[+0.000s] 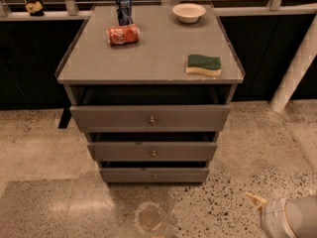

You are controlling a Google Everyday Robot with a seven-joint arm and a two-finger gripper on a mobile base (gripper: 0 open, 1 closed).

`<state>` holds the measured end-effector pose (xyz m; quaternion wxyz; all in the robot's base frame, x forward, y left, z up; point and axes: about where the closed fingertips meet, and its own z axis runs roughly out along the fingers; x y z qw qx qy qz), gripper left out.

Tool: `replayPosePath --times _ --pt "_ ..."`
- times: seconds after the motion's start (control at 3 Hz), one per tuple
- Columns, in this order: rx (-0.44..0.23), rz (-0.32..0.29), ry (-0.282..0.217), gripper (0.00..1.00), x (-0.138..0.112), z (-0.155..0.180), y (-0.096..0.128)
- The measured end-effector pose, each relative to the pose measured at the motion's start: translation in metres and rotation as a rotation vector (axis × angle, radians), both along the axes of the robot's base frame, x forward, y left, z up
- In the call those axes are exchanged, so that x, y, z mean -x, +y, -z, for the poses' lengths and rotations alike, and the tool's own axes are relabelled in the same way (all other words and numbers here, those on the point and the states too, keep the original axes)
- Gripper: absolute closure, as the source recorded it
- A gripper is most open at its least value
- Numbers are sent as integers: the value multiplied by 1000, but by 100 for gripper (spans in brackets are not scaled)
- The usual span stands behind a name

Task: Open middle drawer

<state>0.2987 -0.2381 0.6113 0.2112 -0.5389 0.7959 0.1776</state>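
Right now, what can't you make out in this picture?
Gripper, bottom right of the camera view: mostly cut off by the frame edge.
Middle drawer interior: hidden by shadow and the top drawer above it.
Round object on the floor: too blurred to identify.

Rounded white claw (pixel 265 208) with a pale yellow tip, at the lower right
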Motion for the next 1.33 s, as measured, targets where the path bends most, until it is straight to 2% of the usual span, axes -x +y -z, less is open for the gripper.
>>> replayPosePath --times 0.33,0.67,1.0,1.33 --pt "-60 19 58 0 -17 61 12" --pt "-60 19 58 0 -17 61 12" --pt "-22 53 23 0 -43 59 12" --pt "33 133 -65 0 -102 49 7"
